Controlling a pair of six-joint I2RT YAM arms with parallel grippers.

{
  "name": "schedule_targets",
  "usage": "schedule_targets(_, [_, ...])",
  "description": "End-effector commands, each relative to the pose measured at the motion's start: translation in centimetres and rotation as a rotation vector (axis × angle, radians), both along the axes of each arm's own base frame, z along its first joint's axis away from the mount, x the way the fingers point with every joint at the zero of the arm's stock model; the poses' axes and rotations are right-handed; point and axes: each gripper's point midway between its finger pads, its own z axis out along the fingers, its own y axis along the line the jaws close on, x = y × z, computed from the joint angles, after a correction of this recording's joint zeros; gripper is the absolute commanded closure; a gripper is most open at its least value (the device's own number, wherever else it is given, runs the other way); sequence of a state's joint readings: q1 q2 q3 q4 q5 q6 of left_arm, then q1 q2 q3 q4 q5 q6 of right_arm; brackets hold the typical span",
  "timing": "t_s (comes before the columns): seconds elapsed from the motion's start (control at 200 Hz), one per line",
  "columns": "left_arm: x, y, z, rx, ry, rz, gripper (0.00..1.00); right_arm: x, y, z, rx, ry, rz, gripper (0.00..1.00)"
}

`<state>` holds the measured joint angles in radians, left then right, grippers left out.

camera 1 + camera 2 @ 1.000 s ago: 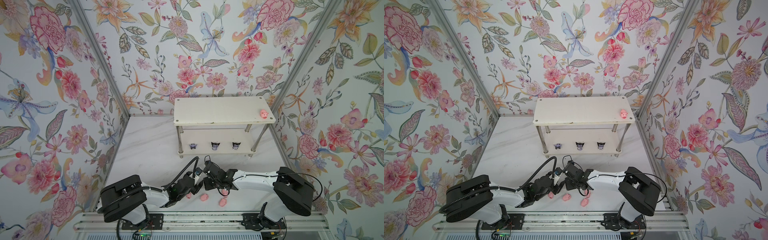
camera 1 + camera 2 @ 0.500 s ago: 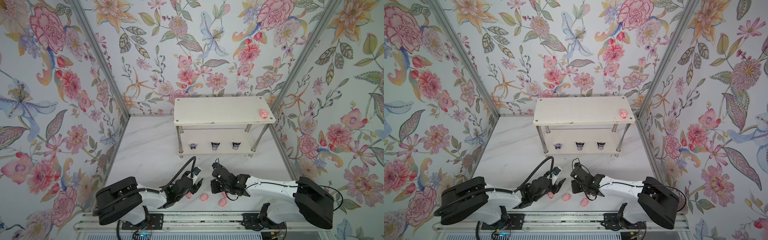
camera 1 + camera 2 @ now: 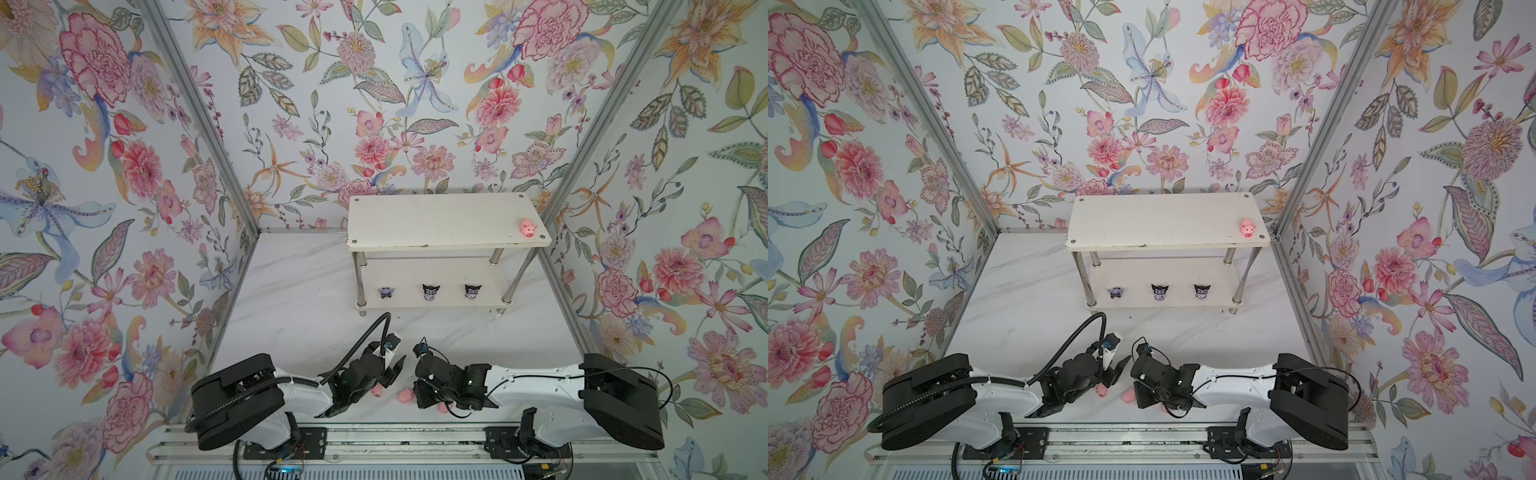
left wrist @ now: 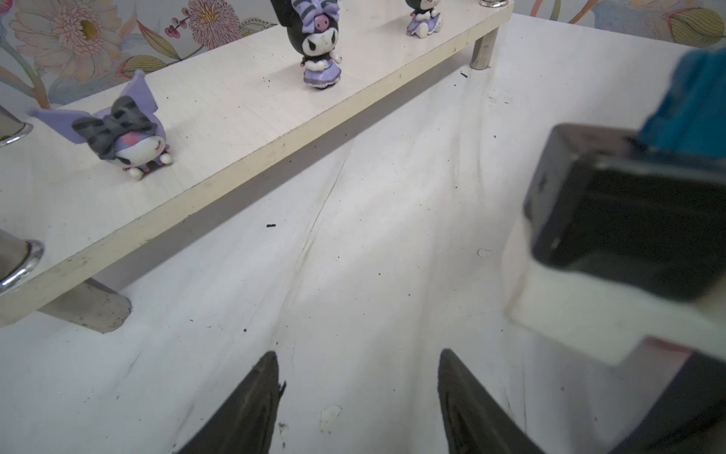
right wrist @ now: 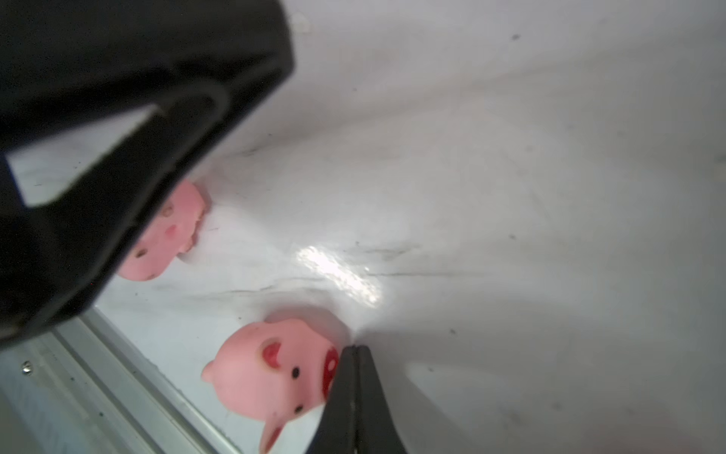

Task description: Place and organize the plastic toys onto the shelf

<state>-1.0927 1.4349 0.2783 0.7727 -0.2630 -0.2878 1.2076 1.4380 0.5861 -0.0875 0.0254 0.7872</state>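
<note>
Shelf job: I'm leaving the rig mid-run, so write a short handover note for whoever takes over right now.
Left gripper: jaws open, empty, low over the table, facing the shelf.
Right gripper: jaws shut, holding nothing, tip beside a loose pig.
Done: three purple figurines sit in a row on the lower board. One pig sits at the top board's right front corner.
Left: four loose pigs lie on the table by the grippers, partly under the arms, and need shelving. No other toys are visible.
</note>
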Motion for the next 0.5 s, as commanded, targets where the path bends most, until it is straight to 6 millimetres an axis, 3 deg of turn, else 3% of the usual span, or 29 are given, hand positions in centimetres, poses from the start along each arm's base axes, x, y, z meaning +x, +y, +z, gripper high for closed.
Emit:
schedule_targets(0.0, [0.8, 1.2, 1.0, -0.023, -0.041, 0.052, 0.35, 0.3, 2.8, -0.1, 0.006, -0.004, 0.057, 0.97])
schedule_targets(0.095, [0.9, 1.5, 1.2, -0.023, -0.051, 0.062, 0.35, 1.2, 4.8, 0.1, 0.004, -0.023, 0.086, 0.97])
schedule_targets(0.22, [0.9, 1.8, 1.6, -0.032, -0.06, 0.071, 0.34, 2.4, 5.7, 0.3, 0.009, -0.03, 0.077, 0.98])
schedule_targets(0.495, [1.0, 2.5, 2.3, -0.054, -0.081, 0.093, 0.34, 5.3, 3.7, 2.8, 0.044, -0.106, -0.021, 0.96])
